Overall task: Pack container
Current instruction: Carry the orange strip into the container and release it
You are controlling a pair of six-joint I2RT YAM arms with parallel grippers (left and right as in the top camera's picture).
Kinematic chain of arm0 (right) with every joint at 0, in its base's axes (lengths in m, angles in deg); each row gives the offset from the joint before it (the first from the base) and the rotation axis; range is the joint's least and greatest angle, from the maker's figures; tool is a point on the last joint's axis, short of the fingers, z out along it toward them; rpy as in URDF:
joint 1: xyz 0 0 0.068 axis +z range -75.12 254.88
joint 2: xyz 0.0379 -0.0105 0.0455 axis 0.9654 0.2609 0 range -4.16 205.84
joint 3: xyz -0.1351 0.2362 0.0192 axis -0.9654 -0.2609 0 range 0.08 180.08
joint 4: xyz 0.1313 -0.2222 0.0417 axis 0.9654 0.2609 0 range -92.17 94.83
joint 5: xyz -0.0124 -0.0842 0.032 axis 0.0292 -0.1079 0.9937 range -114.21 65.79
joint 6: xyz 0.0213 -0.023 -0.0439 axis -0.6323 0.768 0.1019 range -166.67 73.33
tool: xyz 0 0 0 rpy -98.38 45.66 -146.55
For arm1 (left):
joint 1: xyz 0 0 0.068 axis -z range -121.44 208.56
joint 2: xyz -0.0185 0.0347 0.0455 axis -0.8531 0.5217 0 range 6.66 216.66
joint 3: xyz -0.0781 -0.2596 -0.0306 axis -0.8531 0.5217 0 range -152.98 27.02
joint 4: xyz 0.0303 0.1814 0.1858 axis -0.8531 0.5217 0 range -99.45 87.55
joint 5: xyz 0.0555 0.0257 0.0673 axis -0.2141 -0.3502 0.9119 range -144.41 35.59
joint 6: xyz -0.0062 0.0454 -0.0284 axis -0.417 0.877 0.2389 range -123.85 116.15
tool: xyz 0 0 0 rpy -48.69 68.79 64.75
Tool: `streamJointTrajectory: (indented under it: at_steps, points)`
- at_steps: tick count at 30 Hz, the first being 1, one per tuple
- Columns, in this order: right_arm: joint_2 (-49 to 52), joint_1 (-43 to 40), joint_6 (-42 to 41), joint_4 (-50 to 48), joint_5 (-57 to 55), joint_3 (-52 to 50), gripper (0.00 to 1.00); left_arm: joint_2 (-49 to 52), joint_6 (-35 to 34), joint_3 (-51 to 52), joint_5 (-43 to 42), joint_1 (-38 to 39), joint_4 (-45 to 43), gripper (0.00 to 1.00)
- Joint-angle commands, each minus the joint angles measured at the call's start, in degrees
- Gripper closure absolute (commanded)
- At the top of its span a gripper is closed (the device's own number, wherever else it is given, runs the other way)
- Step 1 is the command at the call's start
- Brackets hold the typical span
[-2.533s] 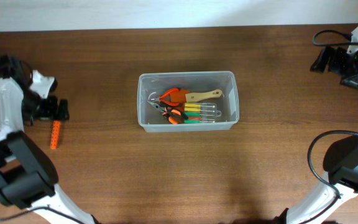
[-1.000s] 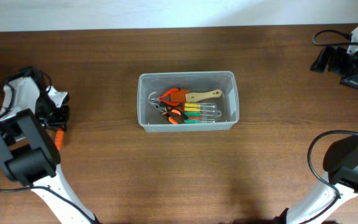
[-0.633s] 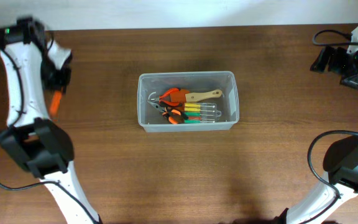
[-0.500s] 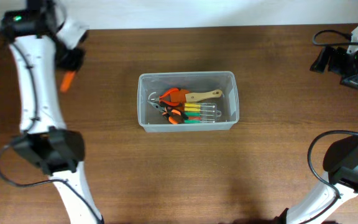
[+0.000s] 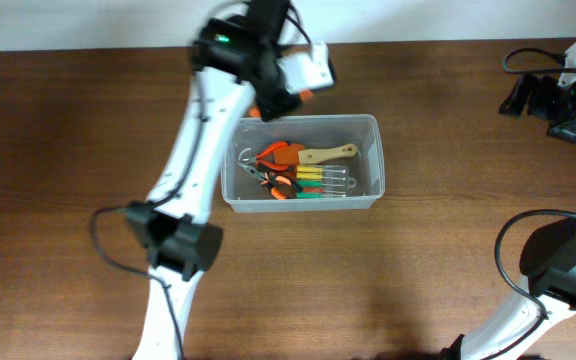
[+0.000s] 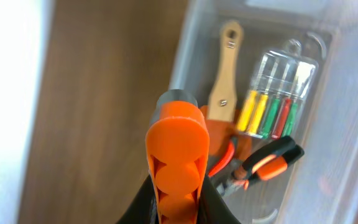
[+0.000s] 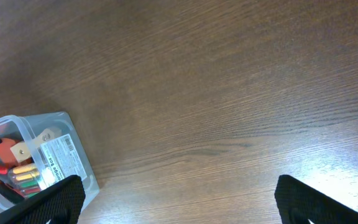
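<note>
Left end effector (image 6: 176, 208) clamped orange tool (image 6: 178, 149) over container (image 5: 377, 160) rim, probably for dropping in. Right end effector (image 7: 176, 186) gaped, parked aside.

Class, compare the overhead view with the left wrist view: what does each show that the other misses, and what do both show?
Overhead only: the right gripper, off at the far right, and the whole container. Left wrist only: the left gripper clamped on the orange tool, seen end-on. Both: the wooden-handled brush, pliers and screwdriver case inside the container.
</note>
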Motion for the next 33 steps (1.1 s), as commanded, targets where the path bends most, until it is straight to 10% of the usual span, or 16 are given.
streamJointTrajectory:
  at_steps: [1, 10, 11, 12, 33]
  points:
    - [0.6, 0.3, -0.3, 0.0, 0.3, 0.4, 0.01, 5.8, 8.6, 1.0, -0.6, 2.1, -0.5, 0.89]
    - [0.6, 0.3, -0.3, 0.0, 0.3, 0.4, 0.02, 13.3, 12.1, 1.0, -0.4, 6.1, -4.5, 0.8]
    - [0.6, 0.3, -0.3, 0.0, 0.3, 0.4, 0.02, 13.3, 12.1, 1.0, -0.4, 6.3, -4.6, 0.59]
    - [0.6, 0.3, -0.3, 0.0, 0.3, 0.4, 0.02, 13.3, 12.1, 1.0, -0.4, 6.3, -4.7, 0.01]
    - [0.6, 0.3, -0.3, 0.0, 0.3, 0.4, 0.01, -17.5, -24.6, -3.1, 7.7, -6.6, -0.4, 0.01]
